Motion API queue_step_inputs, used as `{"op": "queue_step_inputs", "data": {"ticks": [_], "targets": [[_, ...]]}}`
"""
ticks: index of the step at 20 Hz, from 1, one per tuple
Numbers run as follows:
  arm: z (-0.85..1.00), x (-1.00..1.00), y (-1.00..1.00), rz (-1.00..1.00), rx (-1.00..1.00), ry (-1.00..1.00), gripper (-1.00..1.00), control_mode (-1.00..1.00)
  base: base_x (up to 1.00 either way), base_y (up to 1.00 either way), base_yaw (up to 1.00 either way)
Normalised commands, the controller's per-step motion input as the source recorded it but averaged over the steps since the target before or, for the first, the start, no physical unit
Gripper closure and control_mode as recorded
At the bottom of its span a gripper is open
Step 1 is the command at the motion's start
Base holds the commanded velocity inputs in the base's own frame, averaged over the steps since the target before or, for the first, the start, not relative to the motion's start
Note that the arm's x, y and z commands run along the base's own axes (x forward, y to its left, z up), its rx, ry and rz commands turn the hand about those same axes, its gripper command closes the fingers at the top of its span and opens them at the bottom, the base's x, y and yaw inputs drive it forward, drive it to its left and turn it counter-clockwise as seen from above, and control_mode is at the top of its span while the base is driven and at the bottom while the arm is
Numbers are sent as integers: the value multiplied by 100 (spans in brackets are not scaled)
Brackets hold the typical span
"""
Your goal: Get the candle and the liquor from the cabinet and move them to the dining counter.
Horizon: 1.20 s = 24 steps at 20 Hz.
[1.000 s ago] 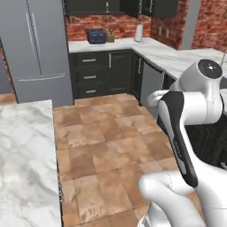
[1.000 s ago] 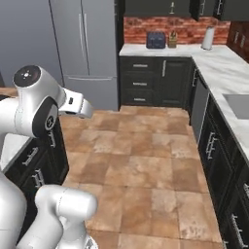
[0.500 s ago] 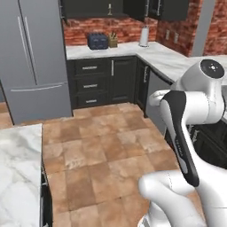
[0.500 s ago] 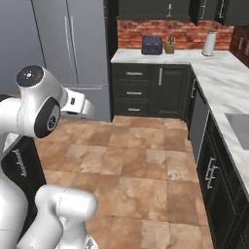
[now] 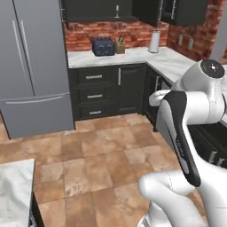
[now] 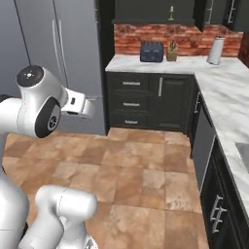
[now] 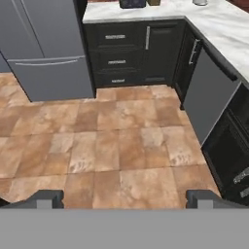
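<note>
1. While the base turns toward the corner of the kitchen, both base views have swung: the tall grey steel refrigerator (image 5: 35,66) has slid leftward and looms larger than a second ago, and the red brick back wall (image 6: 160,36) now faces the cameras squarely. This is camera motion, not the things moving.
2. High on the dark inner shelf of the charcoal wall cabinet (image 5: 97,11), the short cream candle in its golden candlestick (image 5: 117,10) is still in sight; the right base view shows it too (image 6: 171,12), above the dark blue toaster (image 6: 151,51).
3. I cannot make out the black liquor bottle.
4. The two-finger gripper (image 7: 124,199) is spread wide and carries nothing; it looks down at terracotta floor tiles (image 7: 116,146), well apart from the shelf.
5. A corner of white veined marble (image 5: 15,190) at lower left seems to be the dining counter.
6. My judgement: the approach is under way and nothing has been fetched; the arm must rise a long way.
</note>
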Motion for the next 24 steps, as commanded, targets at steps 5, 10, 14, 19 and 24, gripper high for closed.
{"op": "queue_step_inputs", "data": {"ticks": [5, 10, 14, 19, 24], "targets": [[0, 0, 0, 0, 0, 0, -100, 100, 100, -5, 9], [0, 0, 0, 0, 0, 0, -100, 100, 100, -9, 9], [0, 0, 0, 0, 0, 0, -100, 100, 100, -13, 11], [0, 0, 0, 0, 0, 0, -100, 100, 100, -21, 15], [0, 0, 0, 0, 0, 0, -100, 100, 100, -47, 16]]}}
